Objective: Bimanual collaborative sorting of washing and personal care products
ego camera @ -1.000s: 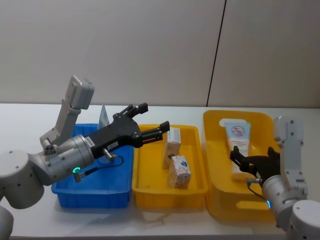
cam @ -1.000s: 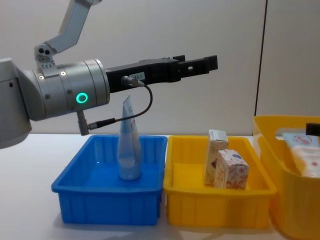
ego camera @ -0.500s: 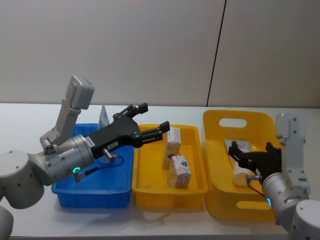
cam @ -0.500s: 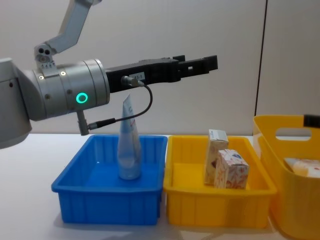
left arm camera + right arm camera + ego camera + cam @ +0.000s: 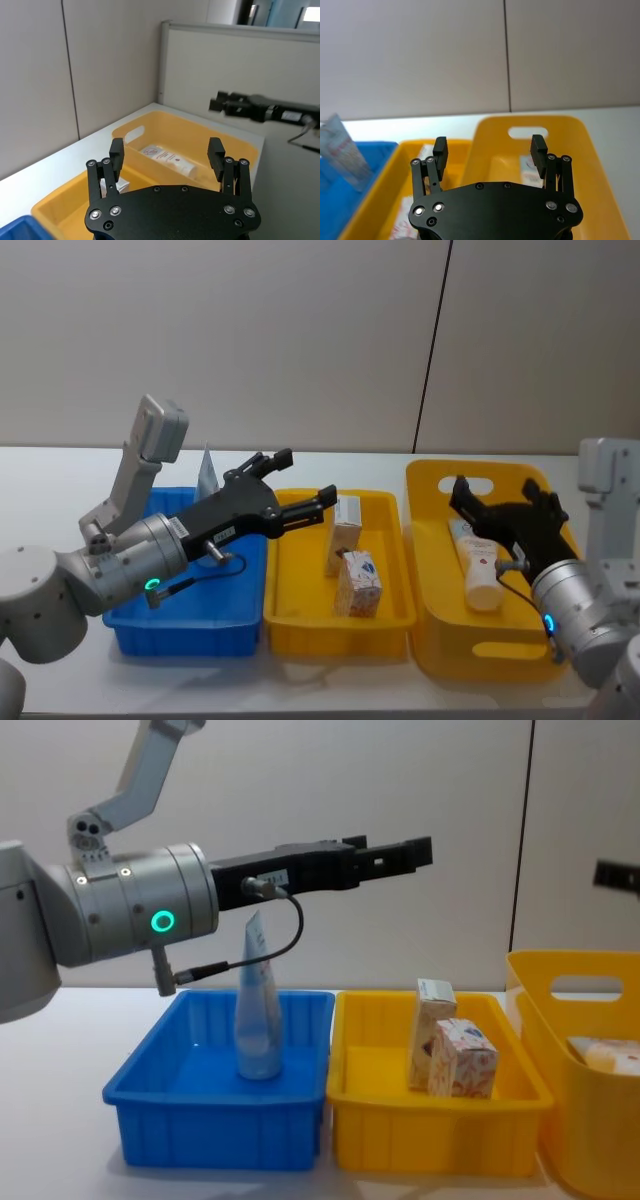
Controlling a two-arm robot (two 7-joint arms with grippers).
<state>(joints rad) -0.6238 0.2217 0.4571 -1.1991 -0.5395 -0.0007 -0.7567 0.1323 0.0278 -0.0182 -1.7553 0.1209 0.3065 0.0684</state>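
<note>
blue tray [image 5: 130, 615]: pale tube [image 5: 257, 1010] stands inside | left gripper [image 5: 303, 478]: raised over the edge where blue tray meets yellow tray [image 5: 340, 635], jaws apart, empty | yellow tray: beige carton [image 5: 344, 530] upright, white carton [image 5: 360, 585] just in front | yellow bin [image 5: 480, 655]: white tube [image 5: 478, 560] lies inside | right gripper [image 5: 503, 492]: above yellow bin, jaws apart, empty

- The head camera looked forward and down at the table [image 5: 50, 480].
- The chest camera sat lower, facing across it; both views shared the blue tray [image 5: 215, 1140] and middle yellow tray [image 5: 430, 1135].
- Each wrist camera looked closely past its own tool: left tool [image 5: 166, 150], right tool [image 5: 489, 145].
</note>
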